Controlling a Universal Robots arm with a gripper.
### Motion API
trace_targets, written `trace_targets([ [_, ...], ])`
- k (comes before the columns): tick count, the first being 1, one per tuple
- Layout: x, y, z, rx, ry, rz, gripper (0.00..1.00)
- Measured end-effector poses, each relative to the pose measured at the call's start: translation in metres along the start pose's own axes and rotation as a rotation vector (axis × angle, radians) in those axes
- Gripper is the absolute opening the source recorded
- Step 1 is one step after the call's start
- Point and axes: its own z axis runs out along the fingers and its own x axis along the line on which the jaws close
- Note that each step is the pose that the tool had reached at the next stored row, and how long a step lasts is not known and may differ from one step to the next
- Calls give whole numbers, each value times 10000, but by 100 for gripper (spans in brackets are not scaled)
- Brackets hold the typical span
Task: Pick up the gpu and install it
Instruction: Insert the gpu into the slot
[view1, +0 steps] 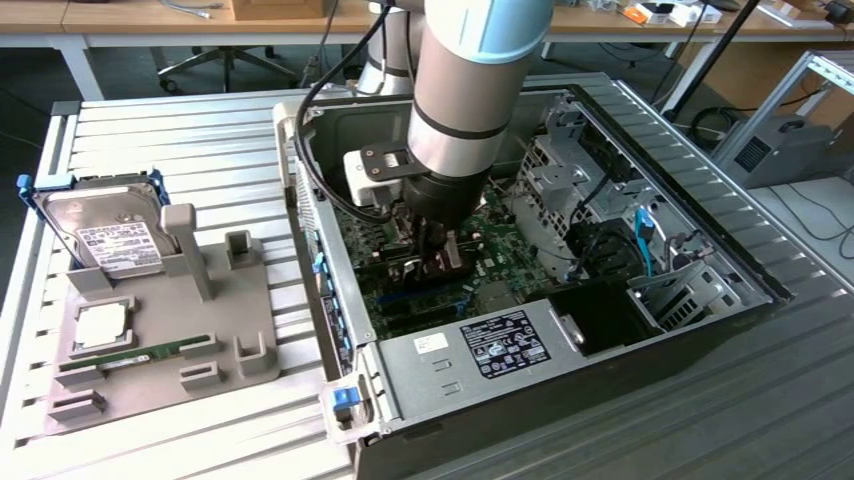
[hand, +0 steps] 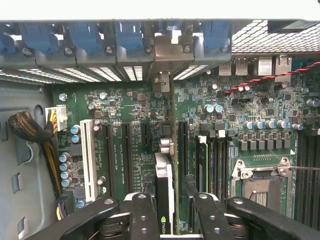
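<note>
Claw (hand: 172, 212) clamps gpu (hand: 164, 187) | thin black card, edge-on | over motherboard (hand: 125, 107)

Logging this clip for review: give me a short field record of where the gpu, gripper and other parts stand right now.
gripper: inside the open case, fingers either side of the gpu
gpu: edge-on between the fingers, standing over the motherboard slots, bracket toward the rear slot covers
holder: grey, outside the case, on the exterior view's left
hard drive: leaning in the holder
memory stick: lying in the holder
</note>
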Motion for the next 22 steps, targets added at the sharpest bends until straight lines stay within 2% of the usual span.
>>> trace_targets([
  [10,0,0,0,0,-2,0,35],
  [12,1,0,-1,-1,4,0,33],
  [13,1,0,-1,0,2,0,27],
  [22,0,0,0,0,-2,0,27],
])
